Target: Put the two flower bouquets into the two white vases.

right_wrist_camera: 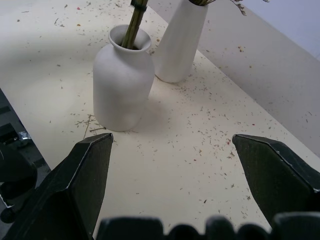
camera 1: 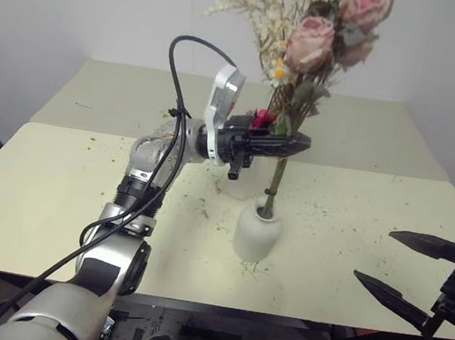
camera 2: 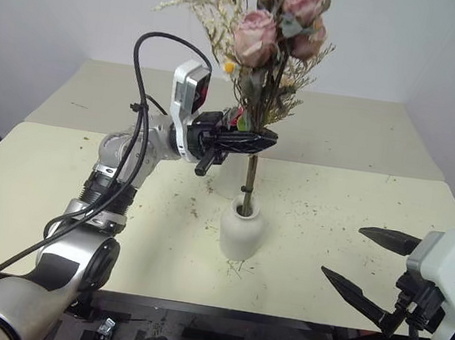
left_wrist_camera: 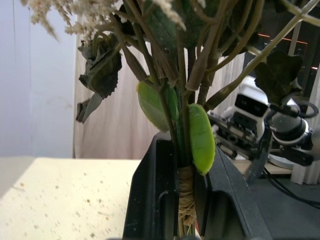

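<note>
Rose bouquet (camera 1: 316, 39), light, dry and brittle, stems already in the squat vase (camera 1: 254, 232) at table centre; my left gripper (camera 1: 286, 142) clamps its raffia-bound stems, right gripper (camera 1: 403, 269) spread empty at four o'clock.

The right gripper (right_wrist_camera: 170, 165) had its two black fingers (right_wrist_camera: 80, 185) spread wide apart at the lower corners of the frame, holding nothing. Between and above them lay a cream tabletop (right_wrist_camera: 200, 165) scattered with dried flecks. At upper left stood the squat white vase (right_wrist_camera: 122, 80), green-brown stems (right_wrist_camera: 134, 22) entering its neck. Just behind it, toward upper centre, the tall slim vase (right_wrist_camera: 181, 40) leaned in the frame.
</note>
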Robot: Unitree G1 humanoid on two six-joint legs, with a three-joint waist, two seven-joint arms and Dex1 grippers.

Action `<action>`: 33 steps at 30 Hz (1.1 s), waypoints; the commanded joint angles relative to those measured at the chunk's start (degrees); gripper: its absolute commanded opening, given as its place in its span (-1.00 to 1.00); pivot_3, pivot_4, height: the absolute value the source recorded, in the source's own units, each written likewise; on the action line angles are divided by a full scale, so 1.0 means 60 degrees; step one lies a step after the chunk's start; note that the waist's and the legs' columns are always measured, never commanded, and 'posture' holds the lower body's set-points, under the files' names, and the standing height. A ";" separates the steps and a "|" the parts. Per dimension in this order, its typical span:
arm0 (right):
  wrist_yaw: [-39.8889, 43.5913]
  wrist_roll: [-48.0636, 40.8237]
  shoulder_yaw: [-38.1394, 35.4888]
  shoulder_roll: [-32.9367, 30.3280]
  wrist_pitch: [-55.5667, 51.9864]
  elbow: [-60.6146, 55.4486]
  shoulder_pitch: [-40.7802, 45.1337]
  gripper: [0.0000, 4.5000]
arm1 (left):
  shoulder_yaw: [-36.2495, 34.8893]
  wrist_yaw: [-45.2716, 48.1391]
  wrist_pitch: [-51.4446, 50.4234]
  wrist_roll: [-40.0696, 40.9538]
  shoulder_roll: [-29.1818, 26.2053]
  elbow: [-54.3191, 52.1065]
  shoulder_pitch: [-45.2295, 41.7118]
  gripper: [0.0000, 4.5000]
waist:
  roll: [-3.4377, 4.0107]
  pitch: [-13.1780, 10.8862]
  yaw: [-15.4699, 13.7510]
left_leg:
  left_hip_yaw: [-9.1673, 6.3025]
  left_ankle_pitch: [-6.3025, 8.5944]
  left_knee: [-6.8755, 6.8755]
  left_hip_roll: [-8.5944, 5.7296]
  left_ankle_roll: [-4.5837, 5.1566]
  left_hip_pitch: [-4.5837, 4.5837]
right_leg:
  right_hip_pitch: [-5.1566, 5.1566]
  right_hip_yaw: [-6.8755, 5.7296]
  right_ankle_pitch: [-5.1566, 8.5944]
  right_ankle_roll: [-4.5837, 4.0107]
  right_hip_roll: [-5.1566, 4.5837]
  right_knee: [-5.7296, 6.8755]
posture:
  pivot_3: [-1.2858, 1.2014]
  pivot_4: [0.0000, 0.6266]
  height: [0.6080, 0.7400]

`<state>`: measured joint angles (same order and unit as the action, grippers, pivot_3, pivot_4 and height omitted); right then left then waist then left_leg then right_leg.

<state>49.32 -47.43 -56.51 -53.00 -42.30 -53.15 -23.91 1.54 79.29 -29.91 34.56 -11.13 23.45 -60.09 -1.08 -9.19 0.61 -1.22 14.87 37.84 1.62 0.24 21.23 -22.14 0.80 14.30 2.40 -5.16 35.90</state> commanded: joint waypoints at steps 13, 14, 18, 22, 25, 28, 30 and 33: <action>-0.0302 0.0228 0.0264 0.0113 0.0316 -0.0122 0.0078 1.00 | 0.0430 0.0352 0.1166 -0.0690 0.0110 0.0021 0.0466 -0.94 | 0.0001 0.0000 -0.0009 | 0.0000 0.0000 0.0000 0.0000 0.0000 0.0001 | 0.0000 0.0000 0.0000 0.0000 0.0000 -0.0001 | 0.03 -0.52 1.00; -0.0301 0.0266 0.0281 0.0114 0.0331 -0.0106 0.0068 1.00 | 0.0456 0.0389 0.1197 -0.0705 0.0111 0.0000 0.0507 -0.94 | 0.0001 0.0000 -0.0007 | -0.0001 0.0000 0.0000 0.0000 0.0001 0.0000 | 0.0000 0.0000 0.0000 0.0000 0.0001 -0.0001 | 0.03 -0.52 1.00; -0.0297 0.0357 0.0327 0.0132 0.0344 -0.0099 0.0018 1.00 | 0.0528 0.0462 0.1285 -0.0797 0.0112 0.0045 0.0613 -0.94 | 0.0001 0.0000 -0.0008 | 0.0000 0.0000 0.0000 0.0000 0.0001 -0.0001 | 0.0000 0.0000 0.0000 0.0000 0.0000 0.0001 | 0.03 -0.52 1.00; -0.0286 0.0412 0.0359 0.0132 0.0344 -0.0091 -0.0004 1.00 | 0.0522 0.0577 0.1019 -0.0732 0.0028 -0.0024 0.0657 -0.50 | 0.0001 0.0001 -0.0005 | 0.0000 0.0000 0.0000 0.0000 0.0001 -0.0001 | 0.0000 0.0000 0.0001 0.0000 0.0000 0.0000 | 0.03 -0.52 1.00; -0.0257 0.0453 0.0389 0.0105 0.0359 -0.0035 0.0025 1.00 | 0.0697 0.0776 0.1011 -0.0896 -0.0153 -0.0123 0.0720 -0.09 | 0.0001 0.0001 -0.0002 | 0.0000 0.0000 0.0000 0.0000 0.0001 0.0000 | 0.0000 0.0000 0.0001 0.0000 0.0001 -0.0001 | 0.03 -0.52 1.00; -0.0236 0.0531 0.0475 0.0073 0.0389 0.0043 0.0073 1.00 | 0.0854 0.0859 0.0931 -0.0983 -0.0323 -0.0166 0.0701 0.37 | 0.0002 0.0001 -0.0003 | -0.0001 0.0000 0.0000 0.0000 0.0001 -0.0002 | 0.0000 0.0000 0.0001 0.0000 0.0000 0.0001 | 0.03 -0.52 1.00; -0.0222 0.0587 0.0540 0.0051 0.0413 0.0076 0.0109 1.00 | 0.1039 0.0850 0.0806 -0.1133 -0.0501 -0.0173 0.0620 0.66 | 0.0002 0.0001 -0.0005 | -0.0001 0.0000 0.0000 0.0000 0.0001 -0.0001 | 0.0000 0.0000 0.0000 0.0000 0.0000 0.0001 | 0.03 -0.52 1.00; -0.0132 0.0748 0.0658 0.0005 0.0483 0.0186 0.0154 1.00 | 0.1883 0.1214 0.0797 -0.1944 -0.1150 -0.0260 0.0448 0.97 | 0.0004 0.0002 0.0006 | -0.0002 0.0000 0.0000 0.0000 0.0001 -0.0001 | 0.0000 -0.0001 0.0001 0.0000 0.0002 0.0000 | 0.03 -0.52 1.00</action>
<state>48.29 -43.76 -52.25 -52.51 -41.19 -52.15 -23.49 10.61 84.80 -24.99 25.59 -16.19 24.00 -55.81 -1.06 -9.18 0.64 -1.23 14.88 37.83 1.62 0.24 21.22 -22.14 0.81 14.30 2.40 -5.14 35.90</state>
